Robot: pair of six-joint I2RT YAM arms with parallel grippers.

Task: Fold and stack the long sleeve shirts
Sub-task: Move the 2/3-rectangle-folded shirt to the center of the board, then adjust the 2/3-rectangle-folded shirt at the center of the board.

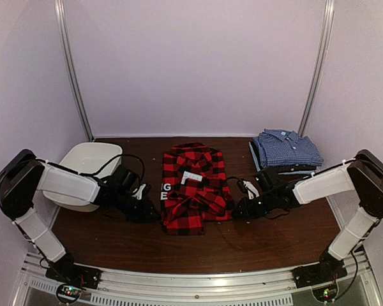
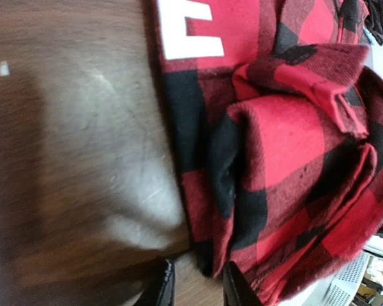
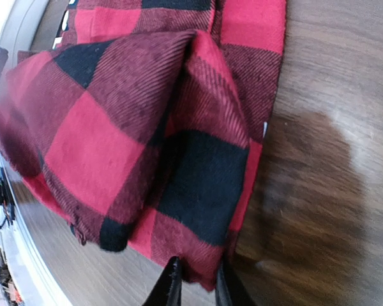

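Midway across the worktop [image 1: 115, 245] the plaid shirt [image 1: 195, 191] lies bunched, left hand [image 2: 198, 288] slightly open and empty at its 8 o'clock edge, right hand [image 3: 196, 285] barely parted at 4 o'clock, grip unclear; both should pinch the hem squarely, lifting together.

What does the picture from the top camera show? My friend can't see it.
A partly folded red-and-black plaid flannel shirt lies in the middle of a dark brown wooden table, with the white-and-black left arm and right arm reaching to its two sides. A folded blue-and-white checked shirt sits back right, a white plastic tub back left.
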